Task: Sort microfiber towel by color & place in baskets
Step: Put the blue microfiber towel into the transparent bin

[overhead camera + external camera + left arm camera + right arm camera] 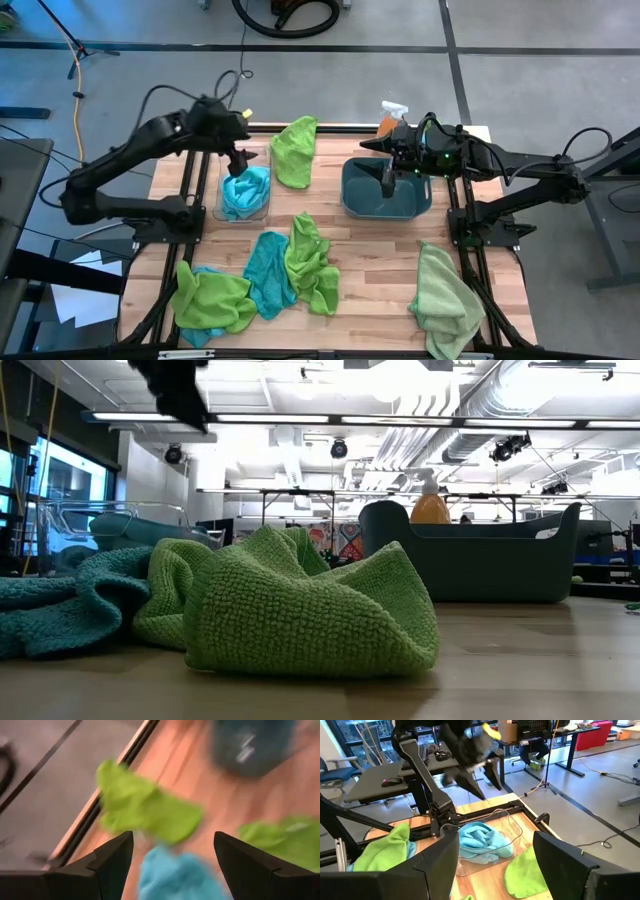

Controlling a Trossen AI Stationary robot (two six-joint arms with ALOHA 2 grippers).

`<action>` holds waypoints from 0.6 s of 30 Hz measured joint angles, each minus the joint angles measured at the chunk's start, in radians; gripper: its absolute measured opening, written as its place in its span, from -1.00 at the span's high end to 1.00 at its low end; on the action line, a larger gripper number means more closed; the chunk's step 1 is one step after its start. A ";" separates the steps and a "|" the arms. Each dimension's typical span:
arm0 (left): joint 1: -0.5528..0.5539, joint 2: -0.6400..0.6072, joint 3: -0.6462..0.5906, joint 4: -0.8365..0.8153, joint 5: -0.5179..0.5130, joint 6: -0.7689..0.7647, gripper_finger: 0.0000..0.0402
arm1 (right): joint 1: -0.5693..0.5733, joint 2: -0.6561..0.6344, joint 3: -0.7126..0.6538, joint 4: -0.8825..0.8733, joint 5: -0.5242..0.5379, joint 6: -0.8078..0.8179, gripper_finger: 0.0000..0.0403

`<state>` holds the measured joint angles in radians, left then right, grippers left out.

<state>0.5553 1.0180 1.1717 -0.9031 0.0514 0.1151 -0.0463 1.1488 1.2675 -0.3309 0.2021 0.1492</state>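
High view: left end effector [241,160] open, empty above clear bin [244,196] (teal towel [246,189] inside); right [388,180] open, empty above dark teal basin.

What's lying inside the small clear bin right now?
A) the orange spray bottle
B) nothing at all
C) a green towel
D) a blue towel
D: a blue towel sits bunched inside the clear bin, seen from above and from the right wrist camera; the green towels lie outside it.

Two matte black robot arms with rounded joint housings and straight links. Black cables loop along each arm. Small green lights glow on the right arm's wrist. The left gripper [172,862] and right gripper [495,865] have broad, dark, wedge-shaped fingers.
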 joint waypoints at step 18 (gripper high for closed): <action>-0.554 0.015 0.000 0.298 -0.051 -0.484 -0.33 | 0.000 0.000 0.000 -0.008 -0.062 -0.027 -0.25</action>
<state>0.0011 1.0328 1.1713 -0.6053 0.0004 -0.3689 -0.0459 1.1488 1.2675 -0.3389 0.1396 0.1219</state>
